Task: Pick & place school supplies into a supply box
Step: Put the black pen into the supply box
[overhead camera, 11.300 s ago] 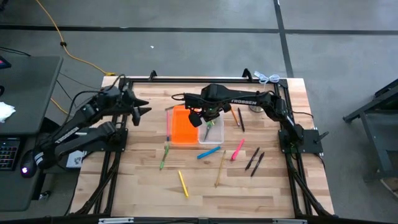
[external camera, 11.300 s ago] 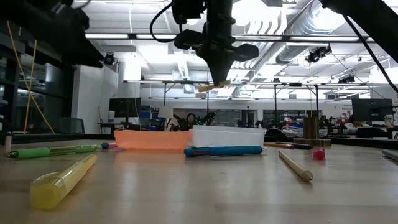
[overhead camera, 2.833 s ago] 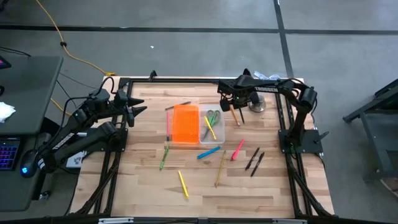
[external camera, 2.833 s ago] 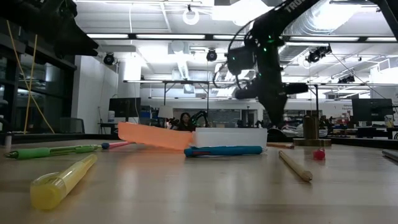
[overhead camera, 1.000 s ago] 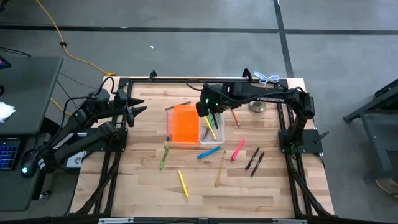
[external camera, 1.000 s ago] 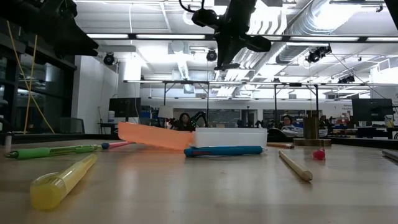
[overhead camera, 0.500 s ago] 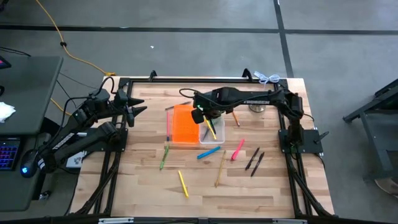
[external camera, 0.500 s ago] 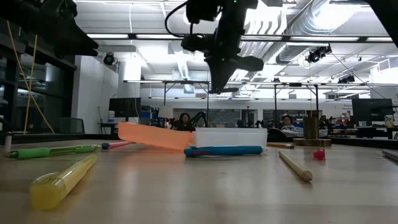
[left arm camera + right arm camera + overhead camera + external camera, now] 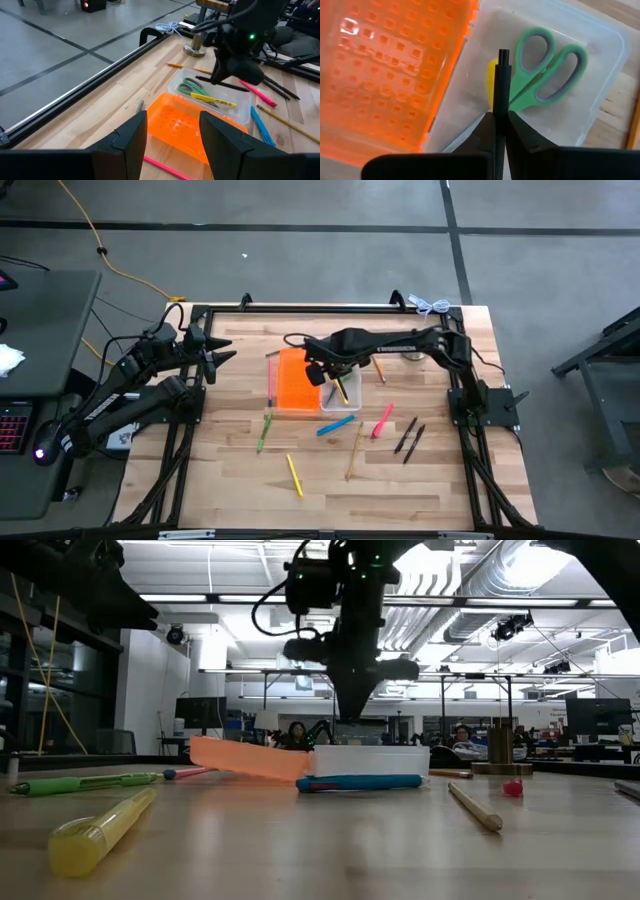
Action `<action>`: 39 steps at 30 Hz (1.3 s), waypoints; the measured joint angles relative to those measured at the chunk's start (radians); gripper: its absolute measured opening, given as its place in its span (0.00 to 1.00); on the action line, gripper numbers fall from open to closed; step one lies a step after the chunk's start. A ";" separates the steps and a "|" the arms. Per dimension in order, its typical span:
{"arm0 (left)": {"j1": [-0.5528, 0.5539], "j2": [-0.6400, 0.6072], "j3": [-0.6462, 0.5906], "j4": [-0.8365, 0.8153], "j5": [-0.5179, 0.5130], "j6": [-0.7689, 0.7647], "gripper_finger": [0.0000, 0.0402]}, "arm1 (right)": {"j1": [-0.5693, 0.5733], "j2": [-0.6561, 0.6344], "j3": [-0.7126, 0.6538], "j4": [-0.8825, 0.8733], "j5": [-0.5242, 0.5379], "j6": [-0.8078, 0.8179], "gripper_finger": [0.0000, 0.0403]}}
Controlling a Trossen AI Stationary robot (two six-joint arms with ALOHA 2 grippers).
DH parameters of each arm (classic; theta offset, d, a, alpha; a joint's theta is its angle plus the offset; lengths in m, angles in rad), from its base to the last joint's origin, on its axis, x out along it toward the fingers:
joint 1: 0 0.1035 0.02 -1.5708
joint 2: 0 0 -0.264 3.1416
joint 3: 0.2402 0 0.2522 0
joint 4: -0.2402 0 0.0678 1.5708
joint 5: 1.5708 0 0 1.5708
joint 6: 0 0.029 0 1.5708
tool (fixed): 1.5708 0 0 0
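Step in hand: placing a thin black pen (image 9: 500, 100) into the clear translucent tray half of the small plastic supply box (image 9: 345, 402), judged from the pen hanging over that tray.
Right end effector (image 9: 496, 131): clamped tight on the black pen, which juts forward from between the fingers; it hangs over the box near the seam between tray and solid orange half (image 9: 296, 380).
Left end effector (image 9: 172, 135): fingers parted with nothing between them, waiting at the left edge of the wooden bench (image 9: 230, 470), well apart from the box.
Already in the tray: green-handled scissors (image 9: 547, 70) and a yellow pen (image 9: 339, 387).
Doing it well: lower until the pen is close above the tray floor and lying along the tray's length, then let go; a drop from height could make it bounce out.
Watch for: the pen tip sits near the orange half's edge, so shift slightly toward the tray's middle first.
Watch also: the scissors handles may prop the pen up.
Still on the bench: a blue pen (image 9: 335, 425) just beside the box, a pink marker (image 9: 382, 421), two black pens (image 9: 408, 439), a tan pencil (image 9: 354, 451), a yellow marker (image 9: 294, 475) and a green pen (image 9: 264, 432).
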 joint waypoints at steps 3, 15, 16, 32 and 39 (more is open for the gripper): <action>0.000 0.000 0.000 0.000 0.000 0.000 0.52 | 0.000 0.016 0.000 -0.001 0.016 0.000 0.02; 0.000 0.000 0.000 0.000 0.000 0.000 0.52 | -0.027 0.083 0.000 0.030 0.039 -0.035 0.03; 0.000 0.000 0.000 0.000 0.000 0.000 0.52 | -0.027 0.084 0.000 0.031 0.045 -0.038 0.03; 0.000 0.000 0.000 0.002 0.005 0.009 0.52 | -0.042 0.092 0.000 0.068 0.086 -0.042 0.03; 0.000 0.000 0.000 0.015 0.039 0.034 0.52 | -0.042 0.114 0.001 0.081 0.071 -0.042 0.03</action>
